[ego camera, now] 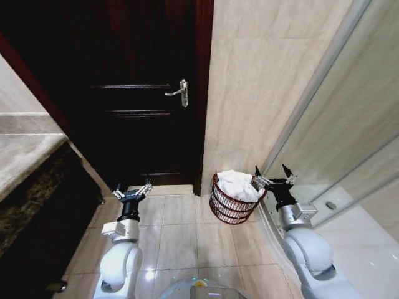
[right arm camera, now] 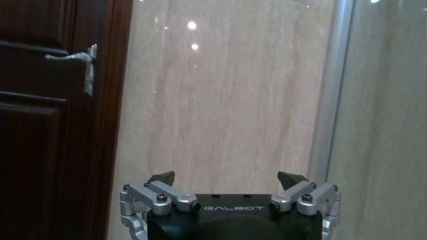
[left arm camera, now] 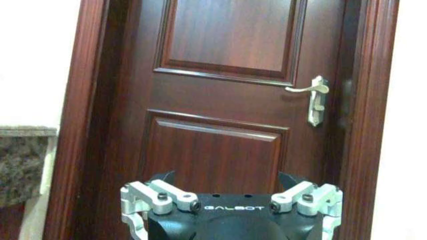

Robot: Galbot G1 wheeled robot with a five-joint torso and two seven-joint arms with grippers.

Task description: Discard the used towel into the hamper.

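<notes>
Right gripper point(ego camera: 272, 177) just beside hamper point(ego camera: 232, 205)

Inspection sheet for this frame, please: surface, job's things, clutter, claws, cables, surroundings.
Surface: beige tiled floor, bare between the arms.
Job's things: white towel lies in the hamper, which stands against the marble wall.
Clutter: nothing seen.
Claws: left claw open, empty, low before the door; right claw open, empty, just right of the hamper.
Cables: nothing seen.
Surroundings: dark wooden door shut, lever handle; glass shower screen on the right; stone counter on the left.
</notes>
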